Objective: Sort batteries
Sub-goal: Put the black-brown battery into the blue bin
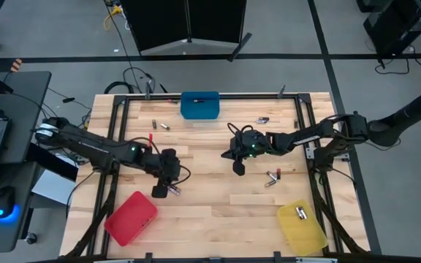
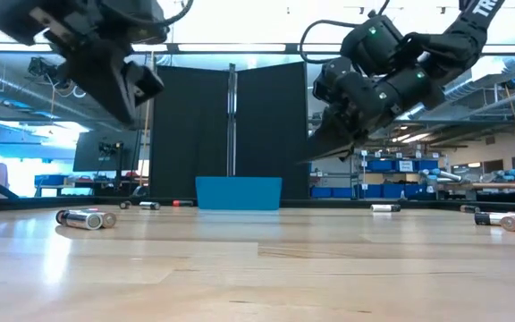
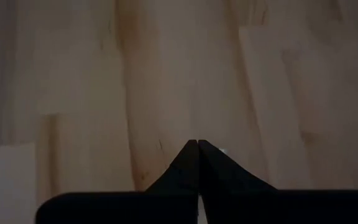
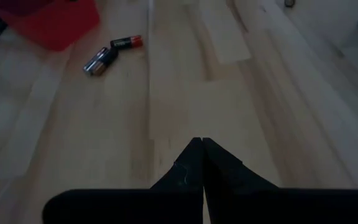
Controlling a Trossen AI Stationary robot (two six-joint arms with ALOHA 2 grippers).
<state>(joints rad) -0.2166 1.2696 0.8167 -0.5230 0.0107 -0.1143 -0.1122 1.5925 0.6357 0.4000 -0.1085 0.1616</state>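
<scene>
Batteries lie scattered on the wooden table: three beside my left gripper, also in the right wrist view (image 4: 110,53) and the low view (image 2: 86,217); three right of centre; others near the far edge (image 1: 159,126) (image 1: 262,119). One battery (image 1: 300,212) lies in the yellow bin (image 1: 305,230). My left gripper (image 1: 159,191) (image 3: 197,143) is shut and empty, raised above the table (image 2: 119,98) just left of the near three. My right gripper (image 1: 238,169) (image 4: 201,140) is shut and empty, raised at the table's middle (image 2: 316,148).
A red bin (image 1: 131,218) stands at the near left, the yellow bin at the near right, and a blue bin (image 1: 199,104) at the far edge's middle (image 2: 238,192). A black frame rail (image 1: 309,139) runs along the table's right side. Bare wood (image 1: 218,219) lies between the near bins.
</scene>
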